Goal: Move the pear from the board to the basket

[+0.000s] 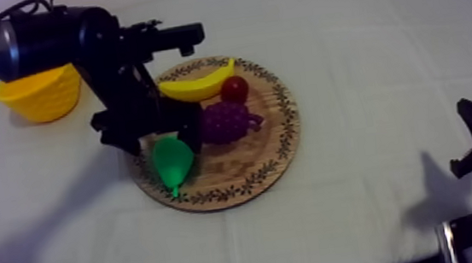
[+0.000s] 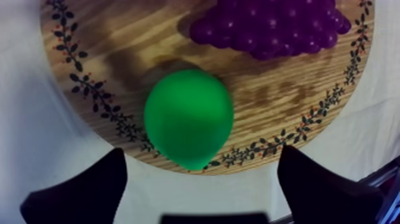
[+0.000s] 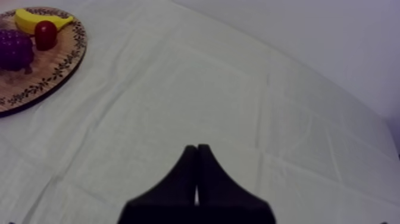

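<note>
Left claw point(image 2: 201, 161) released, poised over pear point(image 2: 188, 118) at wooden board point(image 2: 107, 53) rim. Risk: off-centre squeeze rolls smooth pear onto worktop point(image 3: 238, 89). Right claw point(image 3: 196, 152) clenched, empty.

green toy pear point(image 1: 172, 160) at near edge of round wooden board point(image 1: 285, 136), purple grape bunch point(image 1: 226, 123) behind it, yellow basket point(image 1: 42, 97) left of the board

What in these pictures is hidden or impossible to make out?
- Top view: the left arm covers part of the board.
- Top view: the basket sits partly behind that arm, so its inside is hidden.
- Left wrist view: the grapes are cut off by the picture's edge.
- Left wrist view: the left pincer is open by the pear; its height above it cannot be told.
- Right wrist view: the board is cut off by the edge.
</note>
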You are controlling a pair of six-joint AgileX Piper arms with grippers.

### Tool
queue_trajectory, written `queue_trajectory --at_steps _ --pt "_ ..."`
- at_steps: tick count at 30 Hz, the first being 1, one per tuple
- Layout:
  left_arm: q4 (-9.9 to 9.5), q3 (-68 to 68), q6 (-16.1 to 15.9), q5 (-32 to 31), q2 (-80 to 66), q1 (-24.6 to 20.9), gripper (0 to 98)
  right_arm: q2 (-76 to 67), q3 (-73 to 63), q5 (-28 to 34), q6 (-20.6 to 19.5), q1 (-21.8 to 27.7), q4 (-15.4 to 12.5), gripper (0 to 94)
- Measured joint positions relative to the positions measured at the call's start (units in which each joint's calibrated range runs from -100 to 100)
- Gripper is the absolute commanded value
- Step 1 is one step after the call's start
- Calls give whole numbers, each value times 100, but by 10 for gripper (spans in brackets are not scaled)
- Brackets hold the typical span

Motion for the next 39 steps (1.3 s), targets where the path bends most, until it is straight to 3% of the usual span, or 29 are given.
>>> queue_trajectory --at_steps 16,27,39 --pt "-165 -418 97 -39 915 -21 928 0 0 0 0 0 0 2" --pt "-241 -585 110 50 1231 -17 612 0 0 0 0 0 0 2" --pt "-236 -619 52 101 1193 -13 530 0 0 0 0 0 0 2"
